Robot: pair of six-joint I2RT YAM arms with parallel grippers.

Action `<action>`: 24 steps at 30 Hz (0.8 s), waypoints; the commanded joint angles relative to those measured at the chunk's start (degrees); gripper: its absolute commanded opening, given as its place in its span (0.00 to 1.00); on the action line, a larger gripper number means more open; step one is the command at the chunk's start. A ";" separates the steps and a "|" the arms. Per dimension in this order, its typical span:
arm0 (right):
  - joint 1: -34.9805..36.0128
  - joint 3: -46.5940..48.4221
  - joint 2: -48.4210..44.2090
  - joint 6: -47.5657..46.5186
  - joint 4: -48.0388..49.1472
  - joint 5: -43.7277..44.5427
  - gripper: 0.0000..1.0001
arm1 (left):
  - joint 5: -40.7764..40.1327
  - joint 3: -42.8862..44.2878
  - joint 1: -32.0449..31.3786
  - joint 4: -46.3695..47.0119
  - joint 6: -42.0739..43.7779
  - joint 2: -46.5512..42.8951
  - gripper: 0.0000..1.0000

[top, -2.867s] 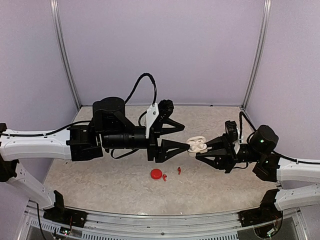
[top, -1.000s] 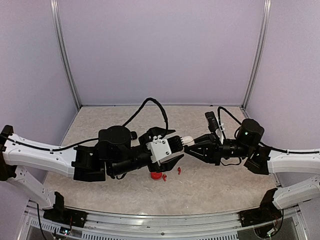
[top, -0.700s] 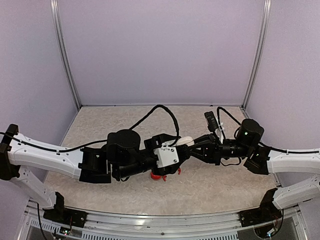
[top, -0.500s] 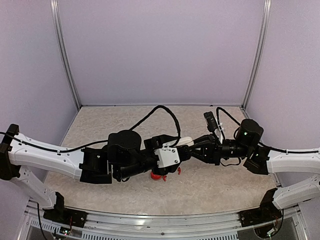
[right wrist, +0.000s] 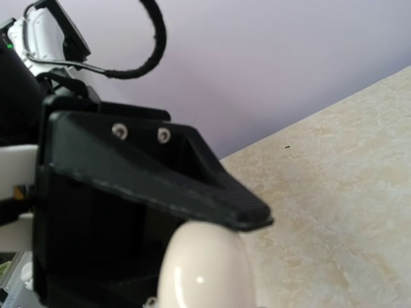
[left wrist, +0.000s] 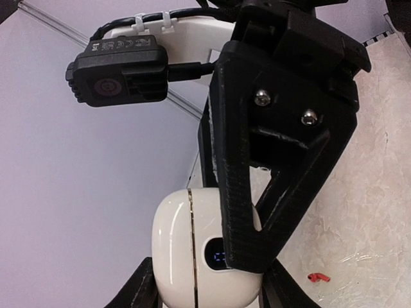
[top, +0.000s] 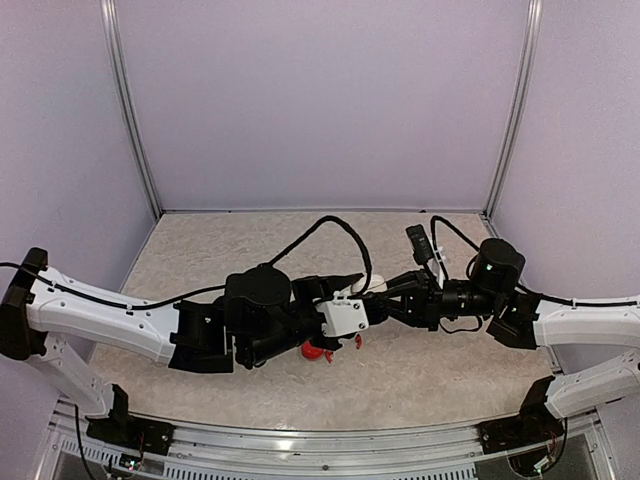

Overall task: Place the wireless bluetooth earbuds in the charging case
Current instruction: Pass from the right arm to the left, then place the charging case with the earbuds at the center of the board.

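Note:
A white charging case [top: 374, 282] hangs above the table between both grippers. In the left wrist view the case [left wrist: 180, 256] is closed, its seam is vertical, and a small blue display is lit. My left gripper [top: 358, 287] is shut on its sides. My right gripper [top: 385, 297] is shut on it too, with one finger [left wrist: 257, 192] lying across its front. In the right wrist view the case [right wrist: 205, 269] sits under a left finger [right wrist: 192, 186]. A red earbud [top: 357, 341] lies on the table and also shows in the left wrist view [left wrist: 318, 277]. One other red earbud is in view.
A red case [top: 313, 348] lies on the table under my left gripper, partly hidden by it. The speckled beige table [top: 440, 370] is walled in by lilac panels at the back and both sides.
My left arm has turned its wrist, and its gripper has closed on the white case. The case was open 2.9 s ago and is now closed. My right gripper has moved left.

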 commanded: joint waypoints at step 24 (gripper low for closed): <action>-9.55 3.65 -13.56 -9.69 -13.27 16.20 1.00 | 14.04 -11.72 35.53 -4.66 -65.42 -8.71 0.26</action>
